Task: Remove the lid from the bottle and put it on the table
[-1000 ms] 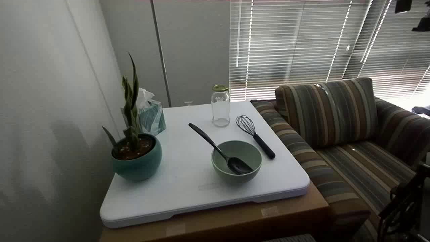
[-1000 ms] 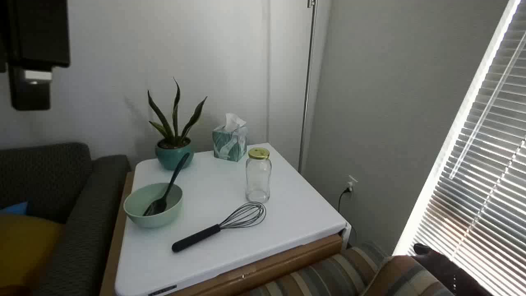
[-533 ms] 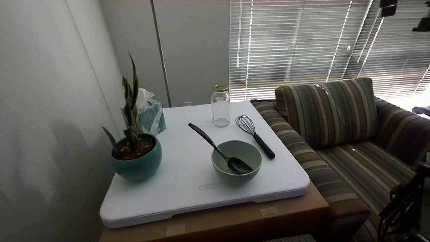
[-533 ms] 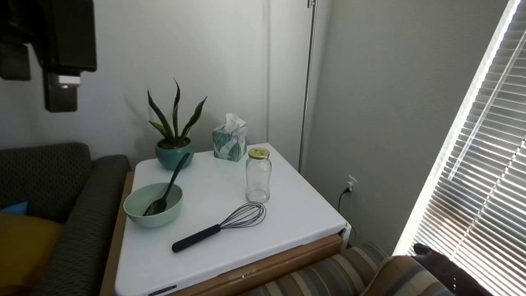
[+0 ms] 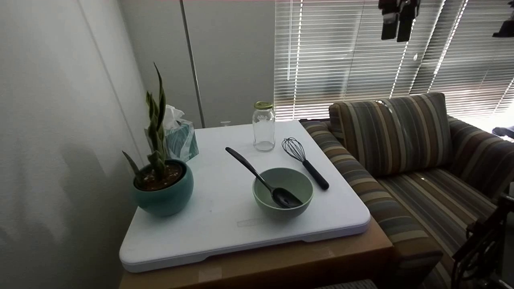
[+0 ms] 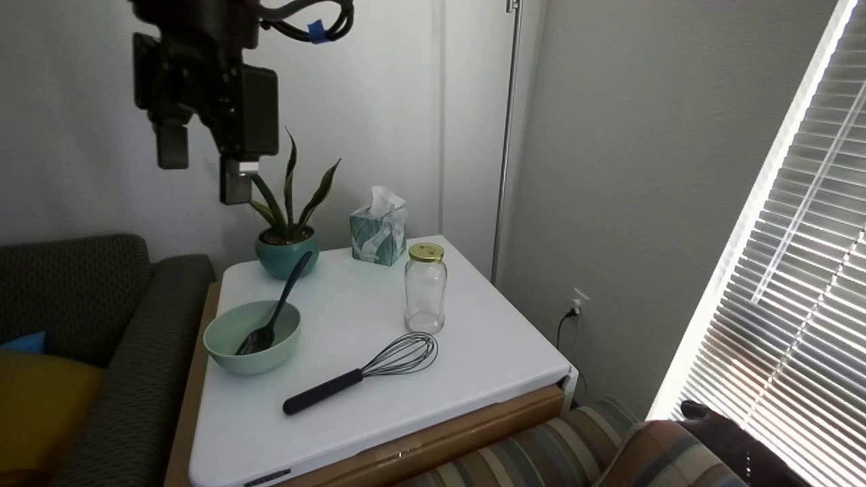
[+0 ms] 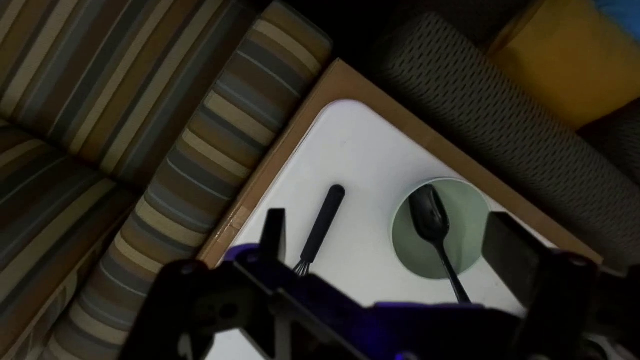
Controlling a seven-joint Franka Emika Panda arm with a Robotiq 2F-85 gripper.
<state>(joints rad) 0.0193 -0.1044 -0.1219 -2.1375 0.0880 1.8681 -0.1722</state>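
The gold lid (image 5: pixel 263 105) sits on the clear glass bottle (image 5: pixel 264 130). The lid (image 6: pixel 426 252) and the bottle (image 6: pixel 425 294) also show in an exterior view, the bottle standing upright on the white table (image 6: pixel 480 358). My gripper (image 6: pixel 204 176) is high above the table, toward the bowl's side and well away from the bottle. The gripper also shows at the top of an exterior view (image 5: pixel 395 35). In the wrist view, the gripper (image 7: pixel 387 235) has its fingers wide apart with nothing between them. The bottle and lid are out of the wrist view.
A green bowl (image 6: pixel 252 338) holds a black spoon (image 6: pixel 270 325). A whisk (image 6: pixel 362 375) lies near the bottle. A potted plant (image 5: pixel 164 192) and a tissue box (image 6: pixel 379 233) stand on the table. A striped sofa (image 5: pixel 401 160) and a dark sofa (image 6: pixel 115 338) border it.
The gripper has moved in over the table side and shows more fully in both exterior views. Its fingers stay apart. The bottle, lid and other objects have not moved.
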